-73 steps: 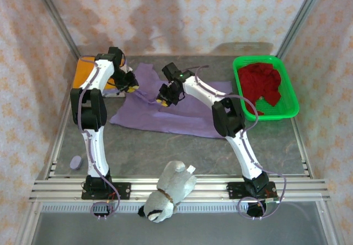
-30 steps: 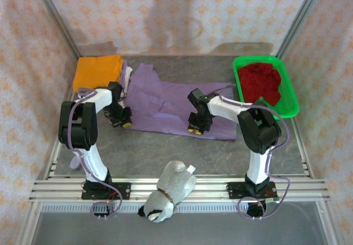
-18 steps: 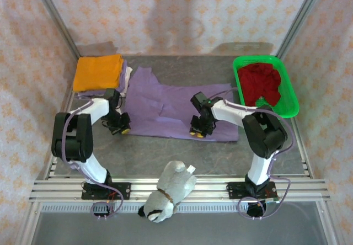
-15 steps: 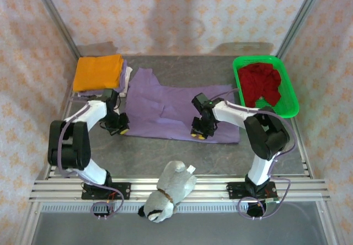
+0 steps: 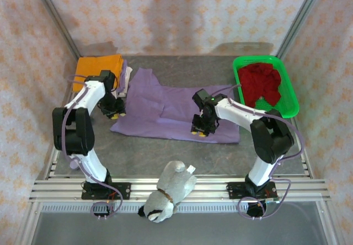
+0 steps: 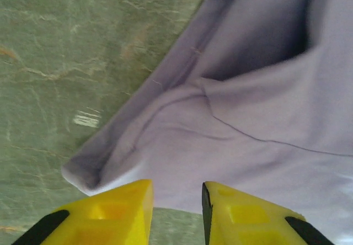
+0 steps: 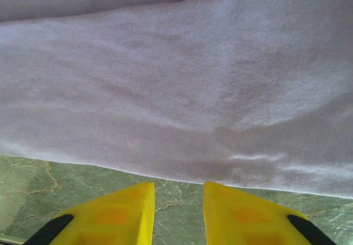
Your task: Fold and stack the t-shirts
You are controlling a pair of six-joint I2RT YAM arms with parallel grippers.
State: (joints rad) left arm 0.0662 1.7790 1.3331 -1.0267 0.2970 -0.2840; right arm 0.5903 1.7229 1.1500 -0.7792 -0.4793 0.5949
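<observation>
The lavender t-shirt [image 5: 171,110] lies spread flat on the table [image 5: 165,151]. The left gripper [image 5: 112,112] at its left corner and the right gripper [image 5: 200,133] at its near hem stand slightly parted, holding nothing. Pinch both hem points evenly before folding.

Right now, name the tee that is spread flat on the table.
The purple tee. The orange tee lies folded far left; the red tee is bunched in the basket.

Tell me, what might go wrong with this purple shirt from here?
The purple shirt lies rumpled near the left hand, so a fold could come out crooked. The right hand sits open at the hem and might miss the cloth. The left arm could nudge the orange shirt.
</observation>
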